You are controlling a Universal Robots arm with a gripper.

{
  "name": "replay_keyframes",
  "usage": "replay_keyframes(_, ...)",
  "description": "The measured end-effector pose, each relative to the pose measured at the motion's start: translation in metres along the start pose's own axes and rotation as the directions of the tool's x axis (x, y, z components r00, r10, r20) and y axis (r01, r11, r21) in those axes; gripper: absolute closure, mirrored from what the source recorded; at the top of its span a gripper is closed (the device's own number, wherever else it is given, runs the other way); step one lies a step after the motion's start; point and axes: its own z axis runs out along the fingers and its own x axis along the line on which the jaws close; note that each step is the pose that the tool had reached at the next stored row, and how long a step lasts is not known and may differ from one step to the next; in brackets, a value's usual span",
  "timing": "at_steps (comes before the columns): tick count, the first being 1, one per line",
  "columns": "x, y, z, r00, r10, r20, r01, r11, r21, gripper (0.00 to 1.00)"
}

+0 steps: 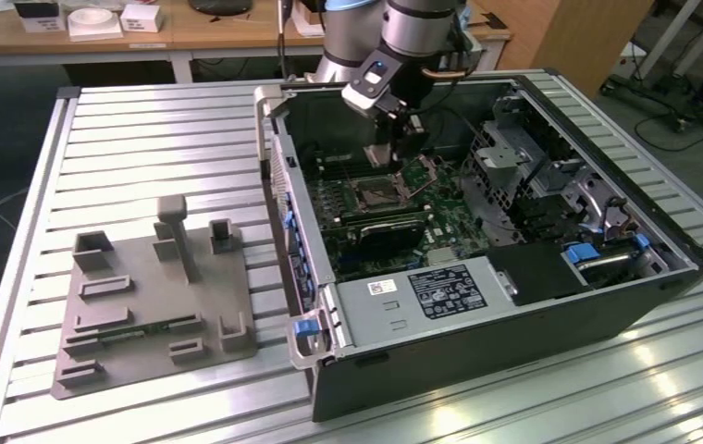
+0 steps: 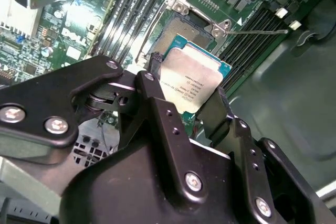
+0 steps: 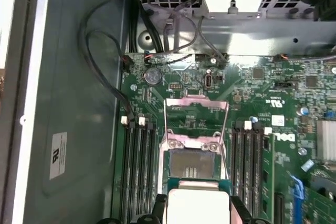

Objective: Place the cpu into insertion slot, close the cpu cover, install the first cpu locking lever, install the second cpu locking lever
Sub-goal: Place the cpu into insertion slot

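Slatted metal table (image 1: 141,129) carries a grey fixture plate (image 1: 141,305) at nine o'clock of the open computer case (image 1: 512,324). Inside, the gripper (image 2: 186,83) is clamped on the cpu (image 2: 193,77), a tilted silver-topped square with green edges; the bare insertion slot (image 1: 370,192) lies near, toward seven o'clock of the gripper in the exterior view.

Bright light is shining from above in the exterior view, making white shiny patches on the metal worktop (image 1: 512,407). The computer case (image 1: 573,324) is looking darker inside. In the second wrist view, glare is bouncing off the cpu (image 2: 189,80) and green board (image 2: 58,30).
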Motion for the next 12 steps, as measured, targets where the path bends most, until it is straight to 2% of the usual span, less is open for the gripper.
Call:
replay_keyframes(8,0.008,0.0027,0.0149,0.9998,0.02,0.0006,-0.02,0.9998,0.0083,0.45)
replay_keyframes(12,0.0082,0.0026,0.0198,0.9997,0.023,0.0007,-0.023,0.9997,0.0095,0.45)
